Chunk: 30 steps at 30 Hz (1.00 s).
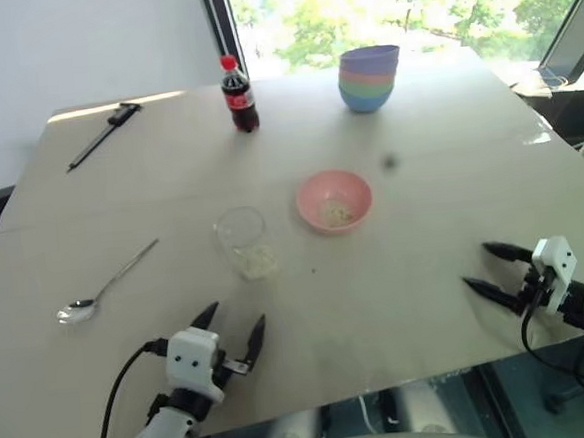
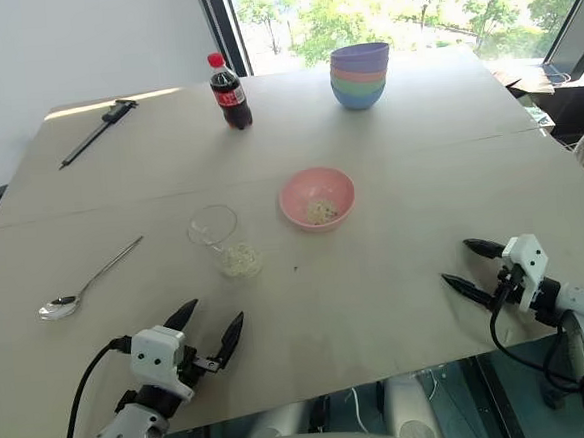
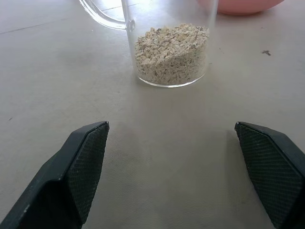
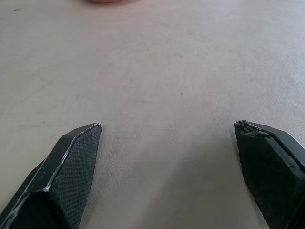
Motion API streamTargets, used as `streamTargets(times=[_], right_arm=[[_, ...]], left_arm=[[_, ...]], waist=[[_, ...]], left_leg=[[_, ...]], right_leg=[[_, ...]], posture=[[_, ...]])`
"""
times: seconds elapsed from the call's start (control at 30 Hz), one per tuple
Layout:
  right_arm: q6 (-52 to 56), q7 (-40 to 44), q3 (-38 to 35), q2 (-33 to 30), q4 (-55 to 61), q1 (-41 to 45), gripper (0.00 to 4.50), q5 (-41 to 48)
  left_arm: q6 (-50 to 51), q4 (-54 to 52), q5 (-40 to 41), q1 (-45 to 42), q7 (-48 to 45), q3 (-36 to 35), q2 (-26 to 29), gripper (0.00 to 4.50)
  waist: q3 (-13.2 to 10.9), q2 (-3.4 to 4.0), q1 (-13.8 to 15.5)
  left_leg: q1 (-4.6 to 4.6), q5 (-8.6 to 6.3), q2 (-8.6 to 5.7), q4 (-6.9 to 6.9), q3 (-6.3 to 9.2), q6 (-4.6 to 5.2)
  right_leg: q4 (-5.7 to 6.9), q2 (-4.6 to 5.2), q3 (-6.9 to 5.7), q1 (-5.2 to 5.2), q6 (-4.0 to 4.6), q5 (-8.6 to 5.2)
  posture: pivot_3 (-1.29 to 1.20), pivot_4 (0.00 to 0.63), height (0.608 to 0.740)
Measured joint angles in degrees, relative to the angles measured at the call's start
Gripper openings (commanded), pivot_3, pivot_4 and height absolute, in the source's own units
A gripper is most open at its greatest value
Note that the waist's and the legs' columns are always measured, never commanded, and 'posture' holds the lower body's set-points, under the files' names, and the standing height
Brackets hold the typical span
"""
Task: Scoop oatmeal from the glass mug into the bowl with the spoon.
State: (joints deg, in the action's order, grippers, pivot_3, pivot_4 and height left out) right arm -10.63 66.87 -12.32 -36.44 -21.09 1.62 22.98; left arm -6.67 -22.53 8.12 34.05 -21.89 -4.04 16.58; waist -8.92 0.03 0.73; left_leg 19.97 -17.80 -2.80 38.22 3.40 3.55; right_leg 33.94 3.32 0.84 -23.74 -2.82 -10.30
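Observation:
The glass mug stands mid-table with oatmeal filling its bottom. Just to its right sits the pink bowl, holding a few flakes. The silver spoon lies flat on the table at the left, apart from both grippers. My left gripper hovers open near the front edge, a short way in front of the mug, with nothing between its fingers. At the right front edge my right gripper is open and empty, pointing left toward the bowl.
A cola bottle with a red cap stands at the back centre. A stack of pastel bowls is at the back right. A thin black tool lies at the back left. The table edge runs close under both grippers.

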Motion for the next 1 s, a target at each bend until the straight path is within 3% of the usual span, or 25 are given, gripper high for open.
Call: streamTargets(times=[1.0], right_arm=[[0.4, 0.1, 0.1, 0.8, 0.9, -0.1, 4.5, 0.1]], left_arm=[[-0.4, 0.0, 0.7, 0.7, -0.4, -0.4, 0.0, 4.47]], waist=[[0.0, 0.0, -0.1]], left_leg=[[-0.02, 0.0, 0.0, 0.0, -0.01, 0.0]], right_leg=[[0.02, -0.03, 0.02, 0.0, 0.19, 0.12]], posture=[[0.0, 0.15, 0.74]])
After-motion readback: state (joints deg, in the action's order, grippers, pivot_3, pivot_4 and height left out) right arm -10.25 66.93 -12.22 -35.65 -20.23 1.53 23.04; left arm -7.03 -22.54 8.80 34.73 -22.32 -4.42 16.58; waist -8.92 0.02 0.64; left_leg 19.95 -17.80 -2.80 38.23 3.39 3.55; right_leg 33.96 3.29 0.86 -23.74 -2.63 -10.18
